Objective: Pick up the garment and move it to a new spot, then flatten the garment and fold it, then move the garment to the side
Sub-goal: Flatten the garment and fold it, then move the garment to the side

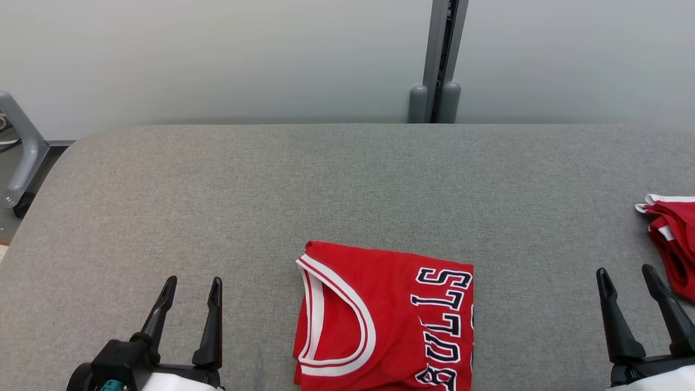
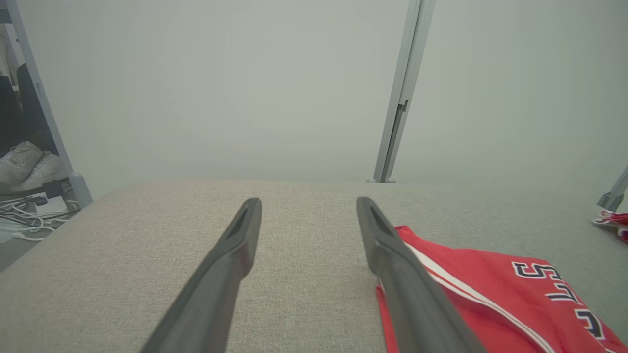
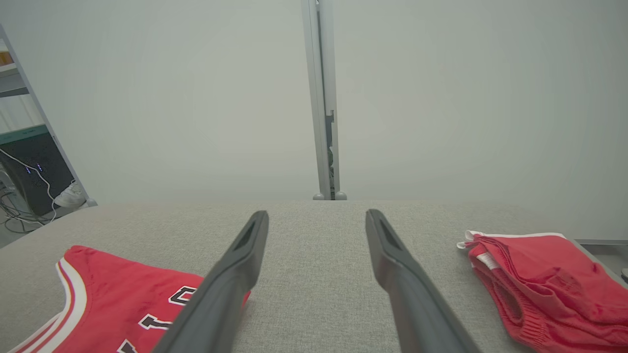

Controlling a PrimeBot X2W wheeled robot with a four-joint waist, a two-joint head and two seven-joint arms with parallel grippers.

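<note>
1. Head view: the garment, a red jersey (image 1: 385,320), lies folded into a compact rectangle at the lower centre of the frame. It rests on the grey padded table (image 1: 347,184), with the collar to the left and the lettering to the right.
2. The left gripper (image 1: 194,281), at the lower left, has its fingers spread with nothing between them, and sits apart from the cloth. The right gripper (image 1: 624,270), at the lower right, is likewise spread and empty.
3. Judged step: the fold looks finished, so the move to the side is what is left.
4. The next move likely calls for the grippers to close in on opposite edges of the bundle. They need to pinch every layer together so the fold does not spring open, then carry it sideways.
5. Surroundings: a second red garment (image 1: 673,239) lies bunched at the right edge of the frame, just beside the right gripper, and takes up that side. The left of the frame shows more bare surface. A grey post (image 1: 442,54) stands at the upper centre, behind the table, and is no obstacle.
</note>
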